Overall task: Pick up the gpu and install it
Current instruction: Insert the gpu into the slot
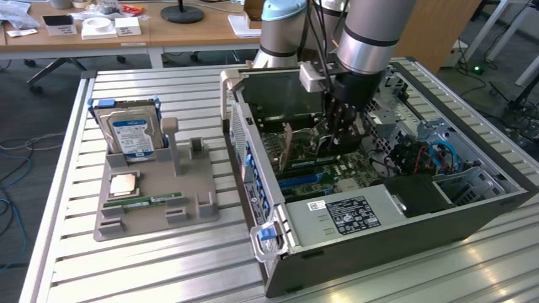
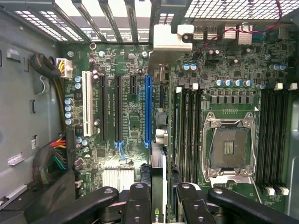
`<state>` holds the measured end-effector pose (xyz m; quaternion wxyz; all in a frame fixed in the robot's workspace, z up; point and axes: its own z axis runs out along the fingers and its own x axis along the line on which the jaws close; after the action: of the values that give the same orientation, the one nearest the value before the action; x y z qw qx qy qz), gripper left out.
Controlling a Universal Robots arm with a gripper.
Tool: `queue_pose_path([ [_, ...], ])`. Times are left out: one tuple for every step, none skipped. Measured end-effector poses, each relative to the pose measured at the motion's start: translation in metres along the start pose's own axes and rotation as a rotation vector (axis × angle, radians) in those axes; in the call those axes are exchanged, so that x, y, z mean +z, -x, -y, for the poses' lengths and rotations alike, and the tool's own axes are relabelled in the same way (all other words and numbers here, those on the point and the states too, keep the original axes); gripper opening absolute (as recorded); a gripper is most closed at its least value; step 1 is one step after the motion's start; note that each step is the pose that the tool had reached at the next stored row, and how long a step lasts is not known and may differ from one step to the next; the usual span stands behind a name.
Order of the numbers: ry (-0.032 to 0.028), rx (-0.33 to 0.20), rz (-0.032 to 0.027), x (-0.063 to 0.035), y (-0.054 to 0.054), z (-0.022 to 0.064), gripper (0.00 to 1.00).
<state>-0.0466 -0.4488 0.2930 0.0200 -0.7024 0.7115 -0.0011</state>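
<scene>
As I watch remotely, the black two-fingered claw (image 2: 161, 189) is letting go of the thin green gpu card (image 2: 159, 168) with its silver metal end bracket, which stands edge-on just beside the long blue motherboard slot (image 2: 148, 109), running parallel to it.

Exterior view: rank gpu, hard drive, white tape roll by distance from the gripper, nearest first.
1. gpu: between the opening gripper fingers, inside the case.
2. hard drive: upright in the holder, toward the exterior view's left.
3. white tape roll: on the wooden desk, far back on the exterior view's left.
</scene>
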Motion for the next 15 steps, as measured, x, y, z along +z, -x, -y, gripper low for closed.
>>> queue_pose_path([
  [0.0000,0.000,0.0000,0.0006,0.0000,-0.0003,0.26],
  [0.0000,0.000,0.0000,0.0013,-0.0001,-0.0005,0.26],
  [0.0000,0.000,0.0000,0.0020,-0.0001,-0.0007,0.26],
  [0.0000,0.000,0.0000,0.0026,-0.0001,-0.0010,0.26],
  [0.0000,0.000,0.0000,0.0032,-0.0002,-0.0012,0.26],
  [0.0000,0.000,0.0000,0.0038,-0.0002,-0.0015,0.26],
  [0.0000,0.000,0.0000,0.0044,-0.0002,-0.0017,0.26],
  [0.0000,0.000,0.0001,0.0051,-0.0002,-0.0019,0.26],
  [0.0000,0.000,0.0000,0.0057,-0.0003,-0.0021,0.26],
  [0.0000,0.000,0.0000,0.0065,-0.0003,-0.0024,0.26],
  [0.0000,0.000,0.0000,0.0073,-0.0003,-0.0028,0.26],
  [0.0000,0.000,-0.0001,0.0081,-0.0004,-0.0031,0.26],
  [0.0000,0.000,-0.0001,0.0089,-0.0004,-0.0035,0.26],
  [0.0000,0.000,0.0000,0.0098,-0.0004,-0.0039,0.26],
  [0.0000,0.000,0.0000,0.0105,-0.0004,-0.0042,0.26],
])
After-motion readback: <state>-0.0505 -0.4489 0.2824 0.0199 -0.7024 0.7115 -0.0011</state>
